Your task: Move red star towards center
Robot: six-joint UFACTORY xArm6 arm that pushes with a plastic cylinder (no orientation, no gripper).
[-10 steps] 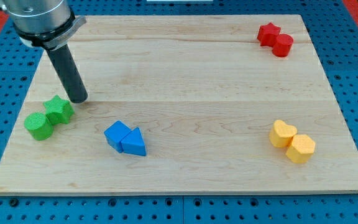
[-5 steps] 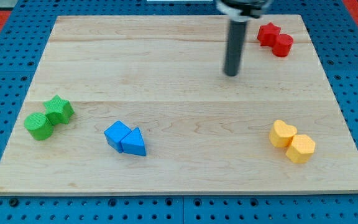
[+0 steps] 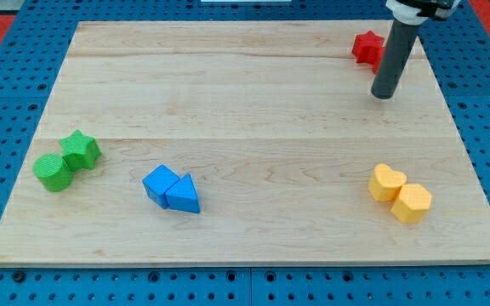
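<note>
- Red star (image 3: 366, 46) is seen near the worktop's top right corner, in full view; the red cylinder is partly hidden behind the dark rod
- my tip (image 3: 383, 95) is set down on the wooden worktop (image 3: 245, 110) just below and to the right of the red star; whether they touch cannot be told
- No pincer is fitted, so no open or closed state can be given
- Green star (image 3: 82, 150) and green cylinder (image 3: 53, 172) are placed touching near the left edge
- Blue cube (image 3: 159, 183) and blue triangle (image 3: 184, 195) are found together towards the bottom edge, left of centre
- Yellow heart (image 3: 386, 183) and yellow hexagon (image 3: 413, 203) are paired near the bottom right corner
</note>
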